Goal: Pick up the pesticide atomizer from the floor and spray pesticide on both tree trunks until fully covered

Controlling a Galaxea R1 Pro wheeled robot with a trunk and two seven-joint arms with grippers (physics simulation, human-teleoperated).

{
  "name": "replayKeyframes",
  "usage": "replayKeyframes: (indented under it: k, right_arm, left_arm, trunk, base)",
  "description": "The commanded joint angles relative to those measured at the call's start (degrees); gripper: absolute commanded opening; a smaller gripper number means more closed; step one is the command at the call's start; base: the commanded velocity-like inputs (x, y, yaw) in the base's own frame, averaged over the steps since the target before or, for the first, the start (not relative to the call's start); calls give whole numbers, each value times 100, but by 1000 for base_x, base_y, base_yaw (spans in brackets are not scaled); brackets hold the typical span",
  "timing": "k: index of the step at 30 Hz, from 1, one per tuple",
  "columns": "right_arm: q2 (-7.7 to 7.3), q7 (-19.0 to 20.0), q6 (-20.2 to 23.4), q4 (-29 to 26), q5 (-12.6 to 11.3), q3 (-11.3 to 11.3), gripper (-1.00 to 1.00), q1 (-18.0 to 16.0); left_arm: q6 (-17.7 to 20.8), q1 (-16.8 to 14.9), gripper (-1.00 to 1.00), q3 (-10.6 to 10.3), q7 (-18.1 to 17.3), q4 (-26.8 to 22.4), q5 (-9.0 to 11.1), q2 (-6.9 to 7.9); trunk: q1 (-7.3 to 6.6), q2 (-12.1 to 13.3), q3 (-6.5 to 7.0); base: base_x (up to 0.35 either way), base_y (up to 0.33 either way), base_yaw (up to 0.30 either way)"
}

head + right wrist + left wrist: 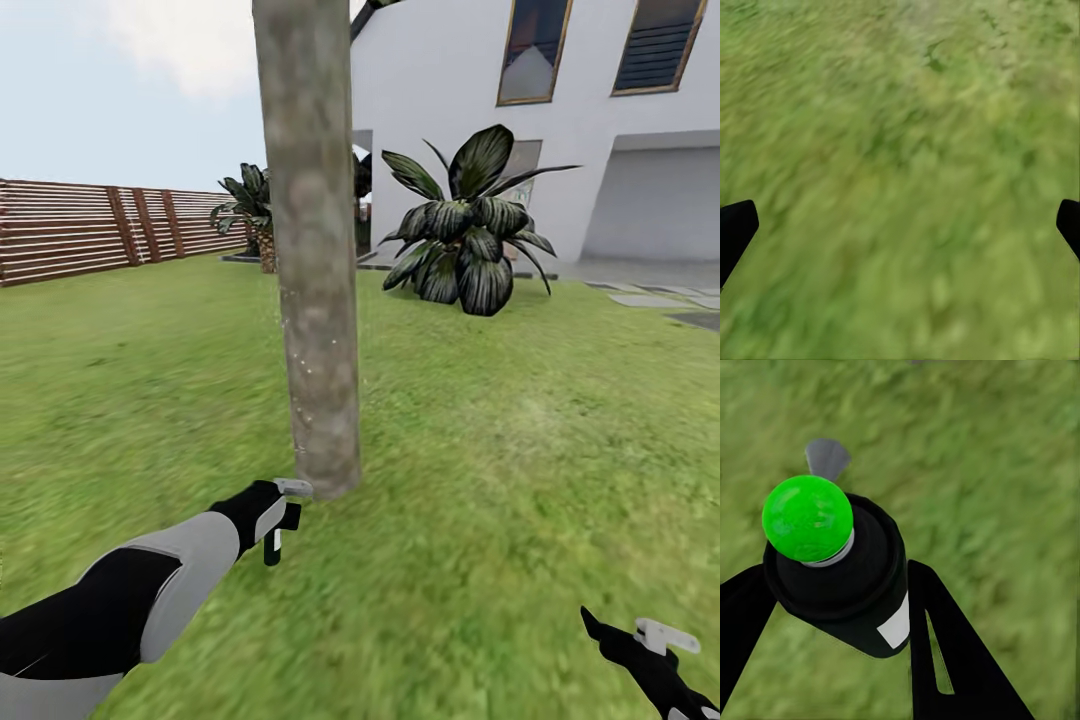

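At the far left of the head view a brown slatted fence closes the lawn, with a broad run of open grass between it and the robot. The left arm reaches forward and up from the lower left corner, its forearm nearly straight, ending with the left gripper just beside the base of the tree trunk. In the left wrist view the two black fingers are closed against the sides of the pesticide atomizer, a dark canister whose rounded tip shows bright green here, with grass behind it. The trunk stands upright in the middle of the lawn, thick and mottled grey-brown, running out of the top of the picture. Right of it lies more open grass, then a low plant with broad dark striped leaves in front of the white house, with grey paving along the wall. At the lower right corner the right gripper hangs low over the grass, well apart from the trunk; in the right wrist view its black fingertips sit at opposite edges, spread wide with nothing between them.
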Motion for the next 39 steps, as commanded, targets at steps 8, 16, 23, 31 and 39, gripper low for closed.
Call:
replayKeyframes:
  k: [8, 16, 23, 31, 39]
  right_arm:
    - [-1, 47, -2, 6, -14, -36, 100, -2]
    - [-1, 50, -2, 6, -19, -41, 100, -2]
    - [-1, 54, -2, 6, -19, -42, 100, -2]
    - [-1, 53, -2, 6, -18, -42, 100, -2]
    - [-1, 55, -2, 6, -17, -42, 100, -2]
  left_arm:
    - [29, -3, -100, -50, 27, -6, 58, -3]
    - [24, -3, -100, -50, 27, -10, 58, -3]
    - [146, -8, -100, -44, 80, -845, 12, 5]
    - [1920, -12, -100, -63, 54, -2307, 12, -3]
    - [2256, -10, -100, -78, 52, -2278, 20, -2]
  trunk:
    - [1, -2, -6]
    - [1, -2, -6]
    - [1, -2, -6]
    - [1, -2, -6]
    - [1, -2, -6]
  base:
    - [51, -316, 244]
    - [0, -290, 213]
    - [0, -23, 15]
    - [0, 0, -2]
    - [9, -1, -142]
